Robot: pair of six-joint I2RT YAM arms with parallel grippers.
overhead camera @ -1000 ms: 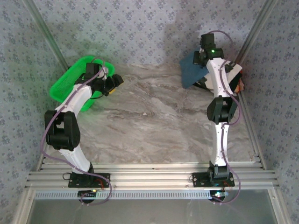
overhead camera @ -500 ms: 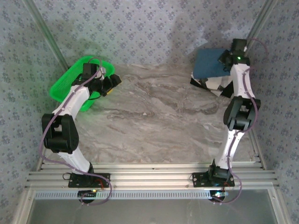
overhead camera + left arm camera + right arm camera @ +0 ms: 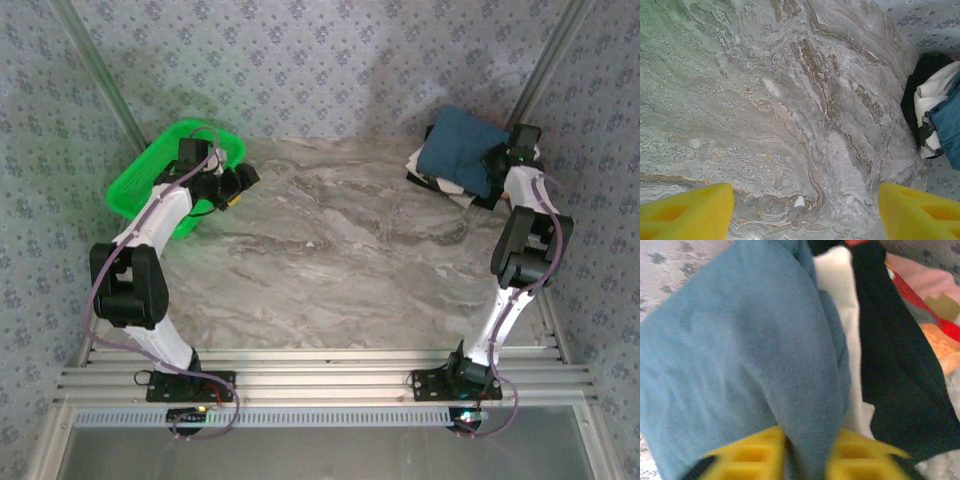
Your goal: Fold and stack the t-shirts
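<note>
The folded dusty-blue t-shirt (image 3: 458,145) (image 3: 740,340) lies on top of a stack of folded t-shirts (image 3: 437,180) at the table's far right. Under it I see a white shirt (image 3: 841,315) with black patches (image 3: 895,355). My right gripper (image 3: 492,160) (image 3: 807,452) is at the blue shirt's right edge. Its yellow fingers (image 3: 752,455) stand slightly apart, with a loose ridge of blue cloth still between them and a dark slit beside one finger. My left gripper (image 3: 243,183) (image 3: 805,200) hangs open over bare table by the basket, nothing between its fingers. The stack's edge (image 3: 935,95) shows far right in the left wrist view.
A green mesh basket (image 3: 150,175) stands at the far left, beside my left arm. The marble table (image 3: 340,250) stretches between both arms. Metal frame posts (image 3: 545,60) rise at the back corners, the right one close behind the stack. Orange and red cloth (image 3: 935,335) lies lower in the stack.
My right arm swung right and down, bringing the blue t-shirt from mid-air onto the stack, and its jaws have parted. The left arm has barely moved.
</note>
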